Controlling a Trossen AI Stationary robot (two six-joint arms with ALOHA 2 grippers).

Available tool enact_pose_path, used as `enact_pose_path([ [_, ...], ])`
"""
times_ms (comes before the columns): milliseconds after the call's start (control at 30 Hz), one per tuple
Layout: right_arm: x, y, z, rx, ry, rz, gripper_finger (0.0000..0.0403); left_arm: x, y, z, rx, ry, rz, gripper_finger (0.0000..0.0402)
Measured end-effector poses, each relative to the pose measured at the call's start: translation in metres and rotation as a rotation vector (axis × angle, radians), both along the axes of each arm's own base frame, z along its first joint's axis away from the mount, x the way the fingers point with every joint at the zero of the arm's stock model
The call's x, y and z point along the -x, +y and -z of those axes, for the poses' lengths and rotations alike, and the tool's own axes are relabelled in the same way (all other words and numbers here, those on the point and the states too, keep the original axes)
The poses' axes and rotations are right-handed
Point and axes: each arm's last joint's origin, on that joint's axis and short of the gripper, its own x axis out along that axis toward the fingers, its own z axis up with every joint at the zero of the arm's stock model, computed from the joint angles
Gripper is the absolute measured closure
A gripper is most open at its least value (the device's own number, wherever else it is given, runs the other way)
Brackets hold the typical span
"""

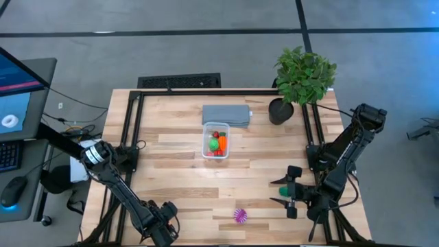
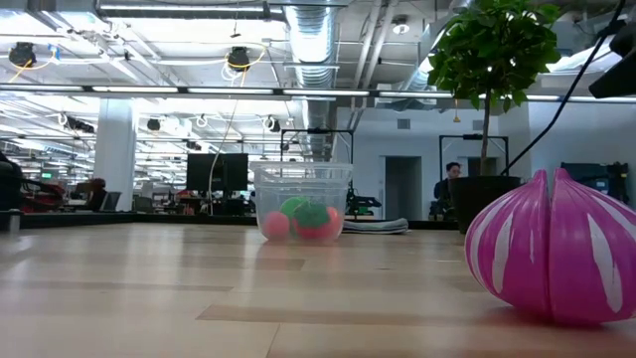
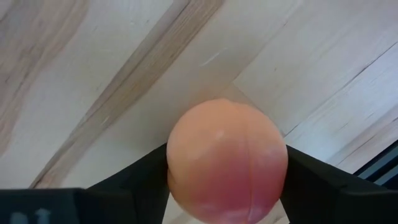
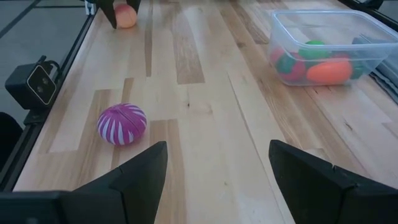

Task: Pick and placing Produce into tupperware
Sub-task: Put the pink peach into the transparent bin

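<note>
A peach-coloured toy fruit [image 3: 227, 158] sits on the wood near the table's near left corner, with my left gripper [image 1: 163, 221] pointing straight down around it; the gripper hides it in the high view. It shows far off in the right wrist view as a small peach fruit [image 4: 126, 15]. The clear tupperware [image 1: 215, 125] stands mid-table, holding red, green and orange produce [image 4: 314, 62]. A purple-and-white toy onion [image 1: 240, 215] lies near the front edge. At the near right my right gripper [image 1: 289, 191] hovers open, with nothing between its fingers. My left gripper pinches the peach fruit between its two fingers, one on each of two opposite sides [image 3: 169, 168] at about its widest part. The fingers come from above, pointing down. The fruit appears to rest on the tabletop.
A grey pad [image 1: 226, 114] lies just behind the tub. A potted plant [image 1: 302, 79] stands at the far right. Black frame rails [image 1: 134, 130] run along the table's sides. Bare wood lies between the tub and the near edge.
</note>
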Motion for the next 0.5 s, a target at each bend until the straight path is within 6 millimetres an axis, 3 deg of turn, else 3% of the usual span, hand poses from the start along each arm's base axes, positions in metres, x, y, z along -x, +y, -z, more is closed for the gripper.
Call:
enact_pose_path([
  [300, 0.000, 0.000, 0.000, 0.000, 0.000, 0.000, 0.0097, -0.001, 0.000, -0.002, -0.039, -0.035, 0.014, 0.0187],
  [500, 0.000, 0.000, 0.000, 0.000, 0.000, 0.000, 0.0097, -0.005, -0.003, -0.016, -0.107, -0.091, 0.040, 0.0163],
])
